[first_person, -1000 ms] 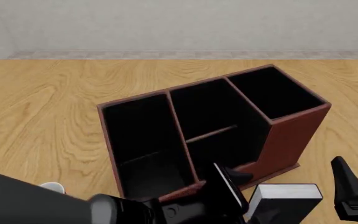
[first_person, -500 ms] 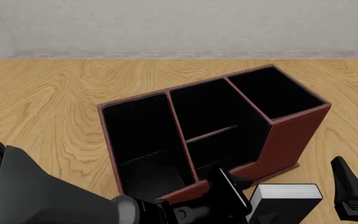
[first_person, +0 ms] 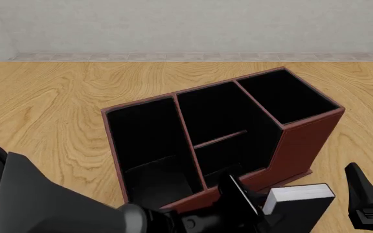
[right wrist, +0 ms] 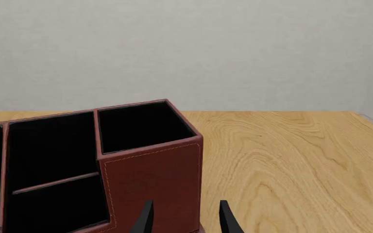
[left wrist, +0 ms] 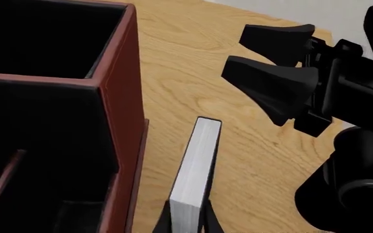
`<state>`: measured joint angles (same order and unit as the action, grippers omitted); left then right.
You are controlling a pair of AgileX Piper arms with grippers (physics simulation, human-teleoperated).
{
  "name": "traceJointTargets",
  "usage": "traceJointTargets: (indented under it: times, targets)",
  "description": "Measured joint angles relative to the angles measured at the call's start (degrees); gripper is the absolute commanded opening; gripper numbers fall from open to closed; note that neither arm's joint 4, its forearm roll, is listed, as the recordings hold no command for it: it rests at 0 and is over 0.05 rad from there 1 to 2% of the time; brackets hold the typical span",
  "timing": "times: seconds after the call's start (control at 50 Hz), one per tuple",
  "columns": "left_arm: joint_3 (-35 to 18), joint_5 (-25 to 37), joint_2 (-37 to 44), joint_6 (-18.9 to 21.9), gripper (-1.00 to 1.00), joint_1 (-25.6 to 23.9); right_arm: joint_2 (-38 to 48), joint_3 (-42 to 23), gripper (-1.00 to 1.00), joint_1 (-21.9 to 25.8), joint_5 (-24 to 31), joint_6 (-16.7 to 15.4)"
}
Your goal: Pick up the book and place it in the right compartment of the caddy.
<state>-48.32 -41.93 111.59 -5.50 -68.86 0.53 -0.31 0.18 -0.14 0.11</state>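
Black hardback book (first_person: 301,194) clamped in left gripper (left wrist: 186,218).
Held beside reddish-brown caddy (first_person: 303,141); right gripper (right wrist: 183,216) spread, empty.

Wood-grain table (first_person: 50,102), pale grey wall (first_person: 186,24) behind its far edge.

I count one book (first_person: 298,193), just in front of one caddy (first_person: 303,145) with four sections. Two grippers of mine: left (left wrist: 188,224), right (right wrist: 183,218). One table (first_person: 50,102) under the caddy.
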Motion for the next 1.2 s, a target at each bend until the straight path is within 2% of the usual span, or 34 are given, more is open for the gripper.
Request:
traceJointTargets:
  times: [0.42,0.7,1.2]
  targets:
    - [4.7,-0.5,-4.7,-1.7,-1.00,-1.2,0.0,0.0,1.00,0.0,0.0,0.0]
    - [8.3,-0.5,-10.5,-2.1,-1.00,-1.6,0.0,0.0,1.00,0.0,0.0,0.0]
    - [11.8,3.4,-21.1,-2.0,-1.00,-2.2,0.0,0.0,1.00,0.0,0.0,0.0]
